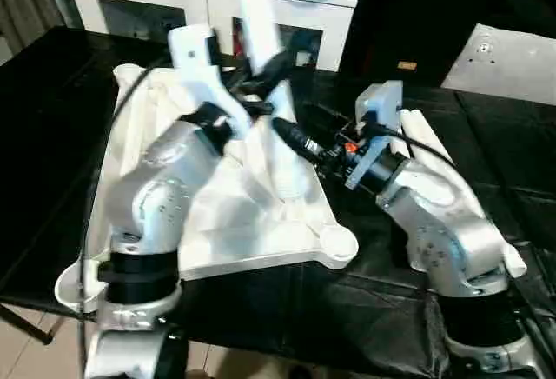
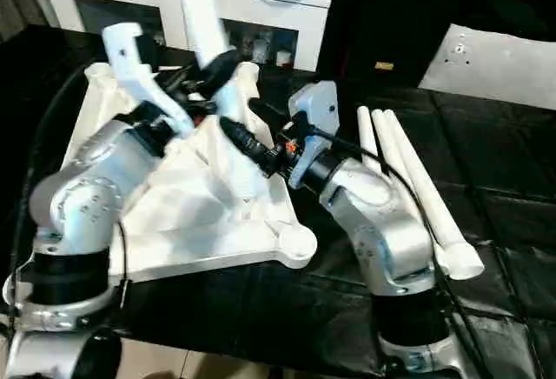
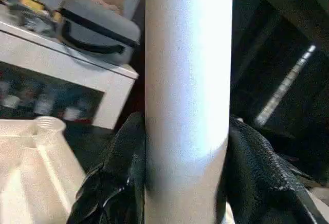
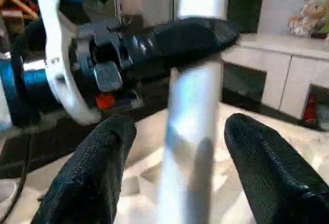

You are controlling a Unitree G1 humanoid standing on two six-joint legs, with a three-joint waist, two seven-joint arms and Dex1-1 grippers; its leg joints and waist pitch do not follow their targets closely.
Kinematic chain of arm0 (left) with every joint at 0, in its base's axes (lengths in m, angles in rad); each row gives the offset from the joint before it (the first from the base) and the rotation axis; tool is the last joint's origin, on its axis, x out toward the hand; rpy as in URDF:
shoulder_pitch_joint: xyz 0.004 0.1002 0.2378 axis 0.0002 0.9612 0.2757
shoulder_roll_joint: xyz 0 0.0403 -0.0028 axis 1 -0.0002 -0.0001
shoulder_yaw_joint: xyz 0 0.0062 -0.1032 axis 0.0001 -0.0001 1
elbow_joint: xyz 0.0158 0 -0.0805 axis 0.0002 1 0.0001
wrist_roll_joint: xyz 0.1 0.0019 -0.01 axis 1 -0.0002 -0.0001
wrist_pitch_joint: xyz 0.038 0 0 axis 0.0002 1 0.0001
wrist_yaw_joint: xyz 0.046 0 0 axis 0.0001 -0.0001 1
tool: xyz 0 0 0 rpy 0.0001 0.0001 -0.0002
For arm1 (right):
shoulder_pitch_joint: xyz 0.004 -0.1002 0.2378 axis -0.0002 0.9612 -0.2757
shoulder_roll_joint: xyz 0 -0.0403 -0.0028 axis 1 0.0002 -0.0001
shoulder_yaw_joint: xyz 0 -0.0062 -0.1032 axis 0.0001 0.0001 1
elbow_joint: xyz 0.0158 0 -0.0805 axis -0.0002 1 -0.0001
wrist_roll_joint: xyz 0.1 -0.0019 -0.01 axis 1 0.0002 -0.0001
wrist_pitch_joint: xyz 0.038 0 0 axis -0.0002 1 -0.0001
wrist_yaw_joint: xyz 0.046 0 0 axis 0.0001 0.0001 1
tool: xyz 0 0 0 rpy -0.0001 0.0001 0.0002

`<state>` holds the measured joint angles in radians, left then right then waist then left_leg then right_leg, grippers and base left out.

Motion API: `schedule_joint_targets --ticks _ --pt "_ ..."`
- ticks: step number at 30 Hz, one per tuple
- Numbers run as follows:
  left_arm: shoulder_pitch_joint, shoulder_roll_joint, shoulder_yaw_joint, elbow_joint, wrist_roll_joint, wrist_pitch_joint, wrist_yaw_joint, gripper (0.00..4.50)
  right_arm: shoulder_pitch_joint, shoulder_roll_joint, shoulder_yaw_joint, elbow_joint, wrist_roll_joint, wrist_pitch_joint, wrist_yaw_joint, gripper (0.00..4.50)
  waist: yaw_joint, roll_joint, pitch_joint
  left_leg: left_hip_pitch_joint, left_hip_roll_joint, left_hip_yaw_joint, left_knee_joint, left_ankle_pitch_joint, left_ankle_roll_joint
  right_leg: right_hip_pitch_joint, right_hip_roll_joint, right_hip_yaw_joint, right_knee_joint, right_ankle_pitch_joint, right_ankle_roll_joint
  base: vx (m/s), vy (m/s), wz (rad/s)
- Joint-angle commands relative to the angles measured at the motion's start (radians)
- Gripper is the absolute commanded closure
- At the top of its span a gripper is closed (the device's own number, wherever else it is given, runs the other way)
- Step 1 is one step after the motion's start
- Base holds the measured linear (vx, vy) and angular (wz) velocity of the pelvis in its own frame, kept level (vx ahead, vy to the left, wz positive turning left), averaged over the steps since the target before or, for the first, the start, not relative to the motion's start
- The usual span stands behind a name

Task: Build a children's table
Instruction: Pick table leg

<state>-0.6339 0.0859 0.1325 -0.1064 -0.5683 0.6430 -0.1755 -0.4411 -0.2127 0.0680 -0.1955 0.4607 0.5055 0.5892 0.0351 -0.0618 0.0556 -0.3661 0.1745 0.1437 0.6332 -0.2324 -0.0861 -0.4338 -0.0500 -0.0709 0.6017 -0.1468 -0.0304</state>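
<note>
Setting: a furnished indoor room of domestic type, arranged as a robot work area. The work surface is a table (image 2: 521, 249) covered with black sheeting. Behind it stands a low white cabinet (image 1: 187, 1) with open compartments holding small items that cannot be identified. A grey bag (image 3: 95, 34) with a dark handle rests on top of the cabinet. The right wrist view shows the same white cabinet (image 4: 280, 77) carrying a stuffed toy (image 4: 308, 16), and a clothes hanger (image 4: 15, 0).

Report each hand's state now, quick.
Left hand: closed on the upright leg, holding it.
Right hand: open, fingers either side of the same leg, not touching it.
</note>
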Motion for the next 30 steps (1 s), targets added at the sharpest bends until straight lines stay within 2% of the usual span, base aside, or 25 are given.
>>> schedule_joint_targets --ticks 1,2,4,5,6,7,8,9,13,14,15,17,19,23,24,25,30 --pt "-0.036 0.006 0.002 0.007 -0.008 -0.010 -0.030 2.70 -0.016 -0.019 -0.052 -0.023 0.038 0.037 0.004 0.92 -0.001 -0.001 -0.075 -0.006 0.035 0.002 -0.069 0.013 0.077 0.083 -0.069 0.049 -0.060 -0.231 -0.107 0.000 0.000 0.00" --pt "-0.045 0.013 0.007 0.016 -0.026 0.000 -0.052 2.70 -0.023 -0.031 -0.078 -0.025 0.067 0.069 0.002 0.80 -0.002 -0.005 -0.075 -0.006 0.035 0.002 -0.069 0.014 0.077 0.083 -0.069 0.049 -0.060 -0.232 -0.106 0.000 0.000 0.00" --pt "-0.058 0.022 0.018 0.026 -0.060 0.021 -0.089 2.70 -0.033 -0.053 -0.111 -0.025 0.103 0.124 0.001 0.61 0.002 -0.002 -0.076 -0.002 0.034 0.002 -0.068 0.021 0.078 0.082 -0.069 0.050 -0.058 -0.234 -0.108 0.000 0.000 0.00" --pt "-0.062 0.025 0.023 0.029 -0.072 0.028 -0.102 2.70 -0.035 -0.063 -0.120 -0.025 0.112 0.138 0.005 0.61 0.001 -0.008 -0.076 -0.005 0.031 0.003 -0.067 0.027 0.079 0.084 -0.067 0.049 -0.057 -0.230 -0.108 0.000 0.000 0.00" --pt "-0.066 0.028 0.026 0.032 -0.084 0.033 -0.115 2.70 -0.037 -0.074 -0.127 -0.025 0.122 0.152 0.009 0.56 0.001 -0.007 -0.075 -0.005 0.032 0.003 -0.068 0.028 0.079 0.084 -0.068 0.049 -0.057 -0.233 -0.109 0.000 0.000 0.00" --pt "-0.083 0.040 0.042 0.048 -0.124 0.049 -0.153 2.70 -0.041 -0.109 -0.150 -0.021 0.158 0.204 0.024 0.37 0.002 -0.009 -0.075 -0.004 0.029 0.006 -0.066 0.025 0.081 0.084 -0.067 0.049 -0.060 -0.246 -0.107 0.000 0.000 0.00" --pt "-0.102 0.057 0.053 0.062 -0.160 0.070 -0.196 2.70 -0.047 -0.135 -0.175 -0.017 0.192 0.235 0.042 0.37 0.003 -0.008 -0.075 -0.004 0.030 0.006 -0.066 0.026 0.082 0.083 -0.067 0.049 -0.060 -0.249 -0.107 0.000 0.000 0.00" --pt "-0.107 0.064 0.053 0.066 -0.166 0.074 -0.210 2.70 -0.048 -0.141 -0.181 -0.016 0.202 0.240 0.048 0.17 0.003 -0.009 -0.075 -0.004 0.026 0.007 -0.065 0.025 0.085 0.083 -0.065 0.048 -0.062 -0.254 -0.103 0.000 0.000 0.00" --pt "-0.137 0.080 0.064 0.083 -0.194 0.087 -0.256 2.70 -0.063 -0.160 -0.217 -0.003 0.255 0.279 0.061 0.03 0.002 -0.012 -0.076 -0.006 0.027 0.008 -0.063 0.022 0.083 0.082 -0.067 0.046 -0.067 -0.297 -0.088 0.000 0.000 0.00" --pt "-0.172 0.099 0.071 0.100 -0.229 0.106 -0.314 2.70 -0.086 -0.178 -0.245 0.004 0.316 0.332 0.080 0.01 0.003 -0.011 -0.077 -0.005 0.027 0.007 -0.063 0.026 0.083 0.083 -0.067 0.046 -0.066 -0.303 -0.090 0.000 0.000 0.00" --pt "-0.172 0.099 0.071 0.100 -0.229 0.106 -0.314 2.70 -0.086 -0.178 -0.245 0.004 0.316 0.332 0.080 0.01 0.004 -0.011 -0.077 -0.003 0.024 0.008 -0.063 0.027 0.085 0.081 -0.065 0.045 -0.067 -0.307 -0.089 0.000 0.000 0.00" --pt "-0.204 0.117 0.073 0.112 -0.273 0.131 -0.379 2.70 -0.107 -0.197 -0.265 0.006 0.378 0.384 0.104 0.00 0.005 -0.009 -0.076 -0.002 0.026 0.007 -0.063 0.024 0.083 0.080 -0.065 0.045 -0.066 -0.304 -0.093 0.000 0.000 0.00" --pt "-0.225 0.136 0.064 0.120 -0.314 0.168 -0.435 2.70 -0.116 -0.228 -0.253 0.004 0.411 0.421 0.153 0.00 0.007 -0.011 -0.074 -0.005 0.027 0.008 -0.063 0.021 0.080 0.081 -0.065 0.045 -0.065 -0.303 -0.100 0.000 0.000 0.00" --pt "-0.241 0.141 0.058 0.127 -0.335 0.189 -0.473 2.70 -0.118 -0.254 -0.232 -0.004 0.420 0.445 0.193 0.00 0.010 -0.014 -0.075 -0.007 0.028 0.009 -0.062 0.028 0.077 0.083 -0.066 0.044 -0.066 -0.305 -0.104 0.000 0.000 0.00" --pt "-0.245 0.147 0.044 0.128 -0.328 0.191 -0.491 2.70 -0.117 -0.262 -0.223 -0.009 0.424 0.456 0.201 0.00 0.012 -0.019 -0.075 -0.008 0.028 0.009 -0.062 0.024 0.073 0.084 -0.068 0.044 -0.068 -0.330 -0.095 0.000 0.000 0.00" --pt "-0.247 0.148 0.040 0.128 -0.329 0.193 -0.498 2.70 -0.119 -0.263 -0.219 -0.009 0.425 0.458 0.203 0.00 0.013 -0.017 -0.074 -0.007 0.028 0.009 -0.063 0.021 0.070 0.083 -0.069 0.044 -0.069 -0.343 -0.091 0.000 0.000 0.00" --pt "-0.256 0.171 0.008 0.122 -0.348 0.213 -0.563 2.70 -0.138 -0.274 -0.197 -0.004 0.442 0.482 0.212 0.00 0.012 -0.019 -0.074 -0.004 0.029 0.008 -0.064 0.011 0.054 0.079 -0.068 0.042 -0.073 -0.377 -0.067 0.000 0.000 0.00"
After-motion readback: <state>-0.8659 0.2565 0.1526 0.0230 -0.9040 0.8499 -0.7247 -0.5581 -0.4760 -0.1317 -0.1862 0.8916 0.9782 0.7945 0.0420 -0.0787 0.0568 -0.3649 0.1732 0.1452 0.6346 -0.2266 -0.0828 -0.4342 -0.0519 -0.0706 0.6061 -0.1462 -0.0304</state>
